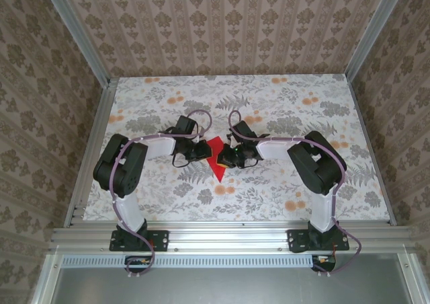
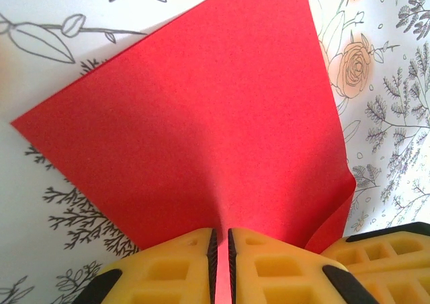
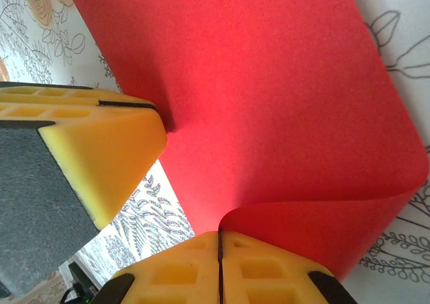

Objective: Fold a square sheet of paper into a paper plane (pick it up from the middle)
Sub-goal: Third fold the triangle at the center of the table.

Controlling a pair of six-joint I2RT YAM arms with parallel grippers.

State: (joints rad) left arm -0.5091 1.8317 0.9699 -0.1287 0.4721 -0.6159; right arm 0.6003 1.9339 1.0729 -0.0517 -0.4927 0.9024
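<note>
We hold the red sheet (image 1: pixel 216 155) at the middle of the table (image 1: pixel 289 190), left gripper (image 2: pixel 222 249) part open and right gripper (image 3: pixel 220 251) pinched shut on it, likely to form its centre crease.

Square sheet of paper (image 1: pixel 216 157) is pinched between jaws of right gripper (image 3: pixel 220 240), and is spread ahead of both. Grippers are set just beside each other. Table (image 1: pixel 282 183) is seen beneath.
</note>
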